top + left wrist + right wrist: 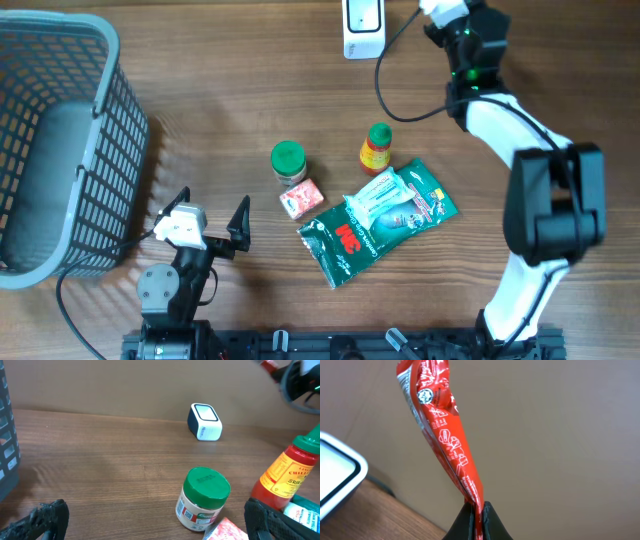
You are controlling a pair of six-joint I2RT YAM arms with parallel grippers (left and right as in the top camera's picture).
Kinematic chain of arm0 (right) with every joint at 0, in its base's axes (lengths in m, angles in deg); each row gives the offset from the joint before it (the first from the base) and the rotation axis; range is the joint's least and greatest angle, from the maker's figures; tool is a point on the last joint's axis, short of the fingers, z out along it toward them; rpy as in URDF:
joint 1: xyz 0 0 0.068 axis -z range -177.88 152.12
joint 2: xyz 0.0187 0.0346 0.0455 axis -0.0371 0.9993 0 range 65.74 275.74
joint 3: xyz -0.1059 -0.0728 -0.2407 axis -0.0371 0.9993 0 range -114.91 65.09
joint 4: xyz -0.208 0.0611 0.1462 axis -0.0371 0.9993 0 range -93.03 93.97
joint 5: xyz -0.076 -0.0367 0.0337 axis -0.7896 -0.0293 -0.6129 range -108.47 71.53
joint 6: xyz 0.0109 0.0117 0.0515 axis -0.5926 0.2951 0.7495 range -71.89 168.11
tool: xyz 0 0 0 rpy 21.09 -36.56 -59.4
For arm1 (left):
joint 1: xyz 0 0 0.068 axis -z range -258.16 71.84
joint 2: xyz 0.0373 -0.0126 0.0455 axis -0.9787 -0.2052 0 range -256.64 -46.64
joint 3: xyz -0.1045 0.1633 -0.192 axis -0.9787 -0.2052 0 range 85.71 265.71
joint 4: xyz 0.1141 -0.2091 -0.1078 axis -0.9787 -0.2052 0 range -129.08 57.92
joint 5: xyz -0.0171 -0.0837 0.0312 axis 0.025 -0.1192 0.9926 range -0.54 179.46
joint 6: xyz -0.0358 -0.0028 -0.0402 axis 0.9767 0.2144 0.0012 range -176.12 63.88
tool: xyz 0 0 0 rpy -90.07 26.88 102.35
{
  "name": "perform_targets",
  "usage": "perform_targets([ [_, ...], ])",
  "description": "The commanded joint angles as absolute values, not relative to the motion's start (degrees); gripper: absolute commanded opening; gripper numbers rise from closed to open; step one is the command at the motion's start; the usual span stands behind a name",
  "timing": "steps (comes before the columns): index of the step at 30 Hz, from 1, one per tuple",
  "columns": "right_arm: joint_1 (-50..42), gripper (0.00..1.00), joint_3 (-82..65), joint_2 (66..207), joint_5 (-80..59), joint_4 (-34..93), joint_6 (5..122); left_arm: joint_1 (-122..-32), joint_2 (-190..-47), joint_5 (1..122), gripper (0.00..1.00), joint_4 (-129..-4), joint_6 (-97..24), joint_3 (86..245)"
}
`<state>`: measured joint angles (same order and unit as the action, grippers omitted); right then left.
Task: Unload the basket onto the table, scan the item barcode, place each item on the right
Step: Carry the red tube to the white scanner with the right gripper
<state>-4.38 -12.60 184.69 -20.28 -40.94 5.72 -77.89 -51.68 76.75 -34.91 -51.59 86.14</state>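
Grip status: the right gripper (475,510) is clenched on one sealed edge of a thin red foil sachet (445,435). The sachet is held clear of the wooden bench (200,120), near the white barcode scanner (332,472). Sachet is judged light, limp and slick, and liable to flop. Hold it by a seam, leaving the printed face uncovered. The left gripper (210,208) is released and empty, near the grey mesh basket (100,120).

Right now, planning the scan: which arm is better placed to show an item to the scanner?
Right. The right claw is shut on the red packet beside the scanner; the left claw is open, empty, far off.
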Motion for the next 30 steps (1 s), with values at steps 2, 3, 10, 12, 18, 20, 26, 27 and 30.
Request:
perform_targets([
  [2,-7.1,0.04,-15.7,191.3,-18.6,-44.7,-4.3,-77.7,-51.6,77.3,1.00,-35.3,-52.7,86.1],
  [3,-7.5,0.04,-15.8,192.2,-18.6,-46.4,-5.3,-77.7,-51.6,77.3,1.00,-35.3,-52.7,86.1],
  [10,-8.9,0.05,-21.1,198.7,-19.7,-48.7,-13.2,-77.7,-51.6,77.3,1.00,-35.3,-52.7,86.1],
  [12,-9.0,0.05,-23.5,200.9,-20.1,-49.1,-13.6,-77.7,-51.6,77.3,1.00,-35.3,-52.7,86.1],
  [18,-9.0,0.05,-27.6,204.8,-20.1,-47.7,-13.4,-77.7,-51.6,77.3,1.00,-35.3,-52.7,86.1],
  [20,-9.0,0.04,-27.6,205.1,-19.8,-46.3,-14.2,-77.7,-51.6,77.3,1.00,-35.3,-52.7,86.1],
  [26,-9.1,0.05,-27.6,205.2,-18.4,-39.3,-17.7,-77.7,-51.6,77.3,1.00,-35.3,-52.7,86.1],
  [27,-9.1,0.05,-27.6,205.2,-18.4,-39.3,-17.7,-77.7,-51.6,77.3,1.00,-35.3,-52.7,86.1],
  [30,-9.1,0.04,-27.6,205.2,-18.4,-39.3,-17.7,-77.7,-51.6,77.3,1.00,-35.3,-52.7,86.1],
])
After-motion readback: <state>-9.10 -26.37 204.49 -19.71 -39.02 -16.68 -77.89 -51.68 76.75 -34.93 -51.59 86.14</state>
